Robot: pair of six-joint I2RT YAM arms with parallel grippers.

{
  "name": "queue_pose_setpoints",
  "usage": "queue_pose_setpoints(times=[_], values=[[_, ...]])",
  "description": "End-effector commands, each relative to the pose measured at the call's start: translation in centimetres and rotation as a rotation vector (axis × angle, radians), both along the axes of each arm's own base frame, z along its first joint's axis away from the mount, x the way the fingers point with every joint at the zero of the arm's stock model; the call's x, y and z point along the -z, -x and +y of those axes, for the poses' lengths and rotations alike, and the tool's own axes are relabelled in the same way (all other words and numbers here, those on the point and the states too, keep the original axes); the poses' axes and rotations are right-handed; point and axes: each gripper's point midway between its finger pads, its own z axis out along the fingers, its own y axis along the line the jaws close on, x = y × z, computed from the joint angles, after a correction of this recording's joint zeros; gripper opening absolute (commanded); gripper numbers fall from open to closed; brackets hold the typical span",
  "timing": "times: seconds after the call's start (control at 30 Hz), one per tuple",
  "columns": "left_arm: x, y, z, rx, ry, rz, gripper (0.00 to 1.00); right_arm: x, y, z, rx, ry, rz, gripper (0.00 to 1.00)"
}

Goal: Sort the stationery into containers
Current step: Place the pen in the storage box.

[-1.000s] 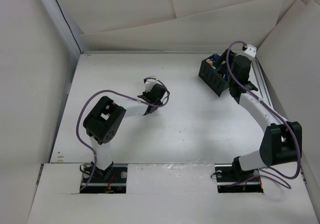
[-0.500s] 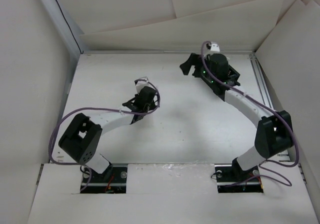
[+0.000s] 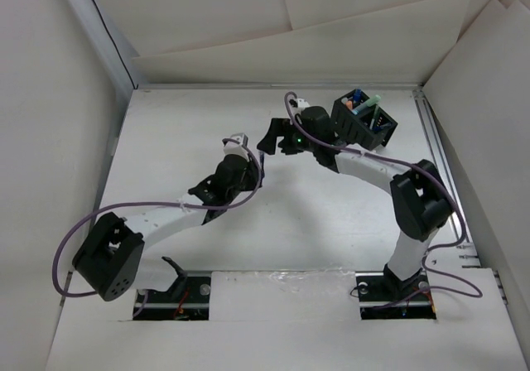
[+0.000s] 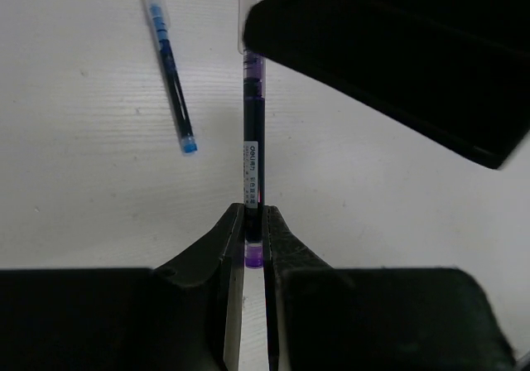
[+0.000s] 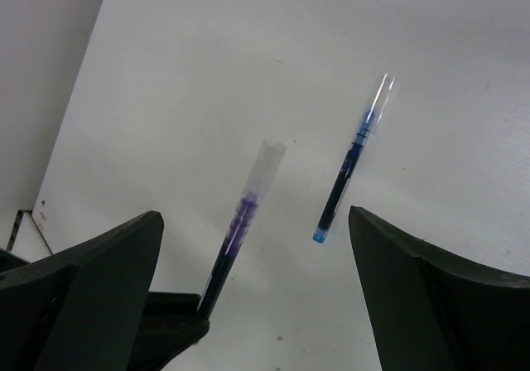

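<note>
My left gripper is shut on the purple end of a clear-barrelled purple pen, which points away from it well above the table. A blue pen lies on the table to its left. My right gripper is open and empty, its jaws wide on either side of the purple pen, with the blue pen beyond. In the top view the left gripper and right gripper meet mid-table. The black organizer stands at the back right with several pieces inside.
White walls enclose the table on the left, the back and the right. A metal rail runs along the right edge beside the organizer. The right arm arches across the table's right half. One right finger hangs over the pen.
My right gripper has swung left from the organizer to mid-table and now stands over the left gripper's pen. My left arm has stretched out, its elbow dropping to the near left.
</note>
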Motion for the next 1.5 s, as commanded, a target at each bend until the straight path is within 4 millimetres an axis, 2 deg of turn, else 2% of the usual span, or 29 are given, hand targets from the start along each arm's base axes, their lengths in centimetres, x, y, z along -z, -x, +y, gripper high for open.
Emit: queue_pose_setpoints(times=[0.0, 0.07, 0.13, 0.17, 0.23, 0.33, 0.47, 0.5, 0.53, 0.77, 0.8, 0.83, 0.9, 0.93, 1.0, 1.13, 1.17, 1.23, 1.27, 1.3, 1.37, 1.4, 1.43, 1.47], values=[[-2.2, 0.5, -1.3, 0.067, 0.068, -0.073, 0.0, -2.6, -0.7, 1.7, -0.05, -0.114, -0.02, 1.0], [-2.4, 0.6, -1.3, 0.076, 0.08, -0.083, 0.0, -2.1, -0.4, 2.0, -0.066, -0.137, -0.011, 0.96], [-2.2, 0.8, -1.4, 0.084, 0.084, -0.081, 0.0, -2.4, -0.7, 1.8, -0.061, -0.154, -0.008, 0.94], [-2.2, 1.0, -1.6, 0.095, 0.088, -0.077, 0.0, -2.1, -0.8, 1.9, -0.058, -0.159, -0.001, 0.88], [-2.4, 0.9, -1.6, 0.099, 0.086, -0.089, 0.0, -1.8, -0.7, 1.9, -0.077, -0.174, 0.011, 0.82], [-2.4, 1.0, -1.7, 0.107, 0.089, -0.086, 0.0, -1.6, -0.6, 1.7, -0.097, -0.219, 0.033, 0.64], [-2.6, 0.9, -1.8, 0.107, 0.095, -0.094, 0.0, -0.8, -0.4, 2.1, -0.114, -0.234, 0.049, 0.57], [-2.6, 0.9, -1.8, 0.107, 0.095, -0.094, 0.0, 0.1, -0.3, 2.0, -0.112, -0.225, 0.065, 0.54], [-2.6, 0.9, -1.8, 0.107, 0.095, -0.094, 0.0, -0.2, -0.2, 2.1, -0.119, -0.238, 0.067, 0.51], [-3.0, 0.7, -1.9, 0.107, 0.1, -0.101, 0.0, -0.4, -0.5, 1.4, -0.11, -0.252, 0.062, 0.22], [-3.0, 0.7, -1.9, 0.107, 0.1, -0.101, 0.1, -0.4, -0.8, 1.0, -0.099, -0.253, 0.061, 0.2], [-3.0, 0.6, -1.8, 0.098, 0.097, -0.104, 0.16, -0.4, -0.6, 0.8, -0.099, -0.252, 0.062, 0.18], [-2.7, 0.6, -1.5, 0.085, 0.084, -0.096, 0.26, -1.6, -1.1, 0.3, -0.084, -0.264, 0.031, 0.12], [-2.9, 0.4, -1.4, 0.075, 0.08, -0.099, 0.32, -2.0, -2.0, -0.9, -0.05, -0.266, 0.018, 0.12], [-3.2, 0.2, -1.3, 0.071, 0.07, -0.105, 0.34, -3.6, -2.6, -1.9, -0.024, -0.278, -0.017, 0.11], [-3.4, -0.2, -0.5, 0.021, 0.056, -0.109, 0.35, -5.8, -5.0, -6.7, 0.089, -0.266, -0.081, 0.11], [-3.8, -0.5, -0.5, 0.012, 0.059, -0.118, 0.35, -6.8, -6.4, -9.3, 0.154, -0.258, -0.113, 0.11], [-3.8, -0.9, -0.5, -0.003, 0.047, -0.114, 0.35, -9.0, -7.3, -13.0, 0.254, -0.221, -0.175, 0.11], [-3.1, -1.1, -0.1, -0.026, 0.015, -0.095, 0.35, -9.7, -8.8, -17.0, 0.395, -0.187, -0.212, 0.11], [-1.8, -1.5, -0.1, -0.039, -0.012, -0.06, 0.35, -11.6, -8.7, -19.4, 0.472, -0.161, -0.248, 0.11], [-1.6, -2.7, -0.1, -0.068, -0.042, -0.041, 0.35, -13.2, -9.3, -24.0, 0.639, -0.084, -0.322, 0.11], [0.5, -2.8, -0.2, -0.067, -0.089, 0.011, 0.34, -14.0, -9.8, -28.1, 0.805, -0.041, -0.358, 0.14], [0.2, -3.8, -0.1, -0.094, -0.09, 0.016, 0.33, -14.9, -9.6, -30.1, 0.867, -0.009, -0.393, 0.15], [0.7, -4.3, 0.3, -0.112, -0.107, 0.029, 0.33, -14.9, -9.6, -31.8, 0.933, 0.02, -0.402, 0.15]])
